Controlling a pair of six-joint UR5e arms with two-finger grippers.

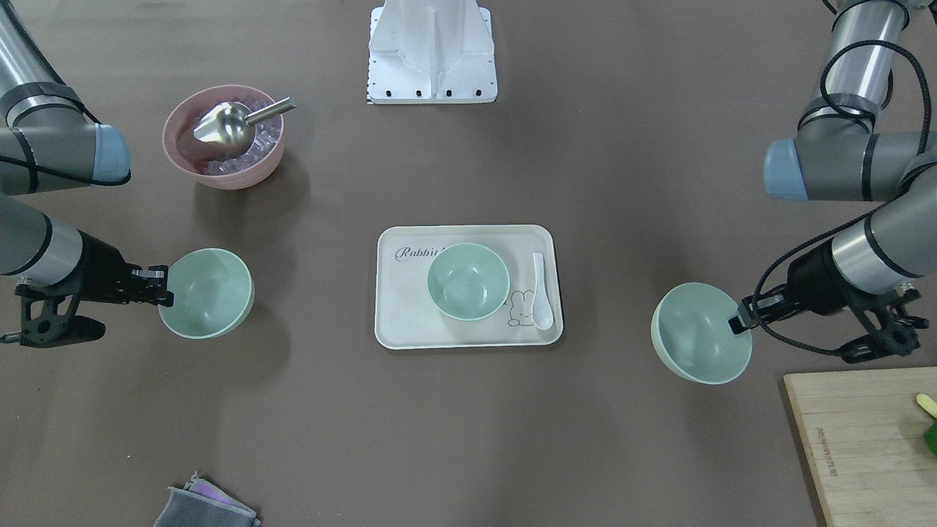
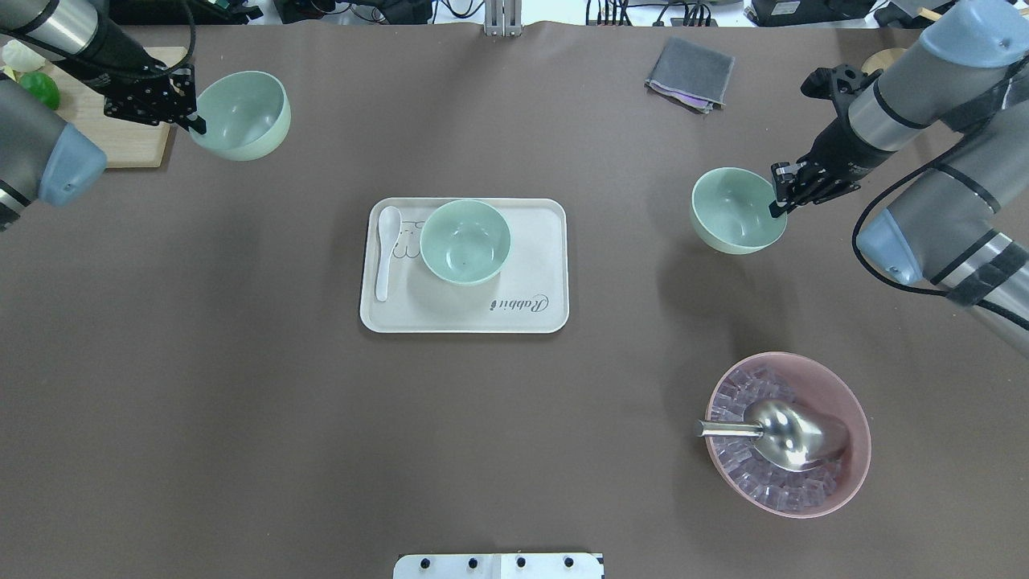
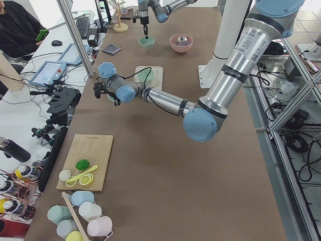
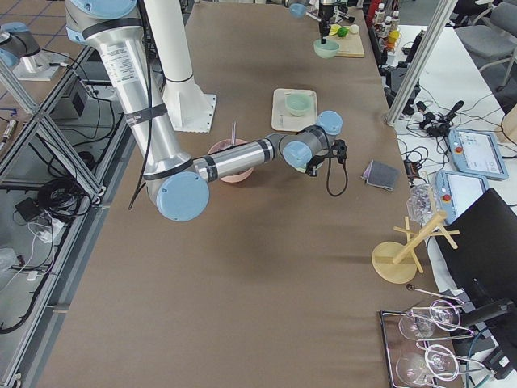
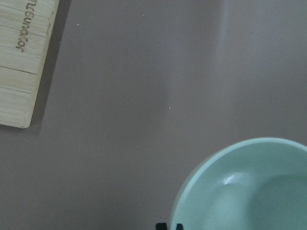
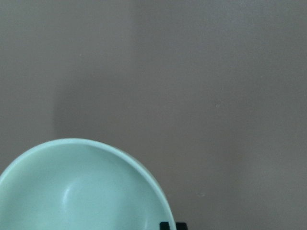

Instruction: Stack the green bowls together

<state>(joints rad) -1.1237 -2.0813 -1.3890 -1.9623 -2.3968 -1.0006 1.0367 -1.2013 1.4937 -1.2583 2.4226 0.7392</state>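
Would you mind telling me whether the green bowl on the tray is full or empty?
Empty: the green bowl on the tray shows only its bare inside, save a tiny speck.

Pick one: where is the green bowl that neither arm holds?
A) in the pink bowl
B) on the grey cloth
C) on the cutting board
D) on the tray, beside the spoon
D: the middle bowl sits on the tray next to the spoon; the left gripper grips the left bowl by its rim, the right gripper the right bowl.
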